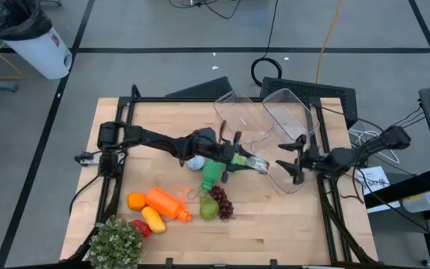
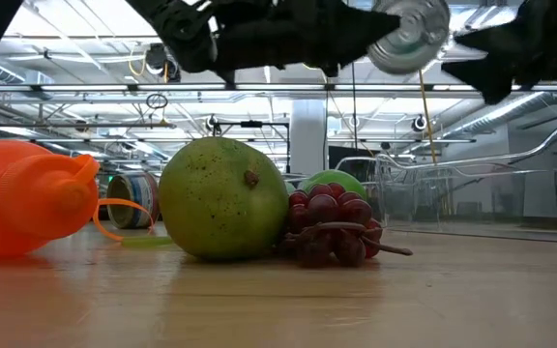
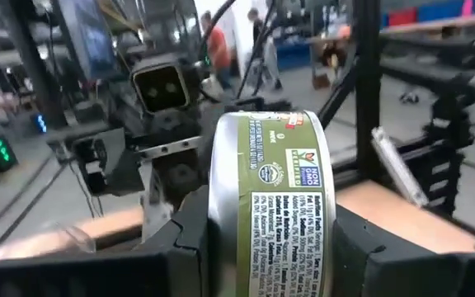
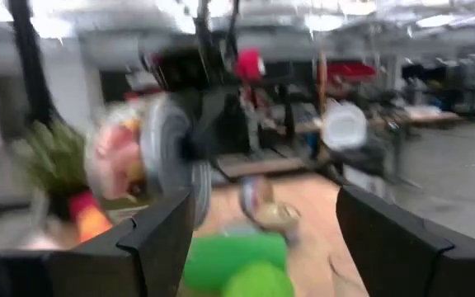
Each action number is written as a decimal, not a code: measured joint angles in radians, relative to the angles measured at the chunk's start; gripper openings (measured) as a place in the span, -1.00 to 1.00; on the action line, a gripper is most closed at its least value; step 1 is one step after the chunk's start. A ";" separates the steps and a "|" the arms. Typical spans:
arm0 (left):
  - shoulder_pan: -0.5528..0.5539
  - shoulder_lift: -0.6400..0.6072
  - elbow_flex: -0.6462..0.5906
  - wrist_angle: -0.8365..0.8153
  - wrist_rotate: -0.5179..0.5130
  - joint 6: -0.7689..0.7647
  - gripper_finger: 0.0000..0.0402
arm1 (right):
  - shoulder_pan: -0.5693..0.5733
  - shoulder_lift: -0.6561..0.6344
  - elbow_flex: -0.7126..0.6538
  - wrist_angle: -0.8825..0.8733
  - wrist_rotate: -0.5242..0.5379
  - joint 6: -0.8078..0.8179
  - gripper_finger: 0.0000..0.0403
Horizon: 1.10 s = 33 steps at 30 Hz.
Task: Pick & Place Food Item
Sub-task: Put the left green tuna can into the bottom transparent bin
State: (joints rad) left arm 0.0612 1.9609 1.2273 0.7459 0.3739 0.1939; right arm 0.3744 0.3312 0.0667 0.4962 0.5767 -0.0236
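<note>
Tabletop (image 1: pixel 290 224) items, counted: two clear plastic bins (image 1: pixel 293 123) at the far side, lying tilted, nothing visible in either; one orange bottle (image 1: pixel 166 203); one orange (image 1: pixel 136 200); one yellow fruit (image 1: pixel 154 219); one green pear (image 2: pixel 222 198); one bunch of dark grapes (image 2: pixel 332 230); one green bottle (image 1: pixel 213 172); one small tin (image 2: pixel 131 199) behind the pear; one leafy plant (image 1: pixel 116 243) at the near left corner. A second can (image 3: pixel 270 202), green-labelled, is held in the air near the middle, gripped by the left gripper (image 1: pixel 256 164) jaws. Right gripper (image 1: pixel 293 158) hangs by the nearer bin's rim, jaws parted and, as far as the blurred wrist view allows, empty.
</note>
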 joint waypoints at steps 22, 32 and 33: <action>0.055 0.029 0.029 -0.020 -0.002 -0.035 -0.33 | -0.009 0.418 0.161 0.156 -0.058 -0.091 0.53; 0.041 0.029 0.029 -0.039 -0.013 -0.042 -0.16 | -0.059 0.472 0.160 0.157 -0.056 -0.040 -0.28; 0.040 0.029 0.029 -0.041 -0.013 -0.043 -0.12 | -0.061 0.469 0.160 0.157 -0.058 -0.035 -0.29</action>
State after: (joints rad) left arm 0.1011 1.9897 1.2568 0.7048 0.3609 0.1513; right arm 0.3139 0.8006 0.2272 0.6534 0.5186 -0.0590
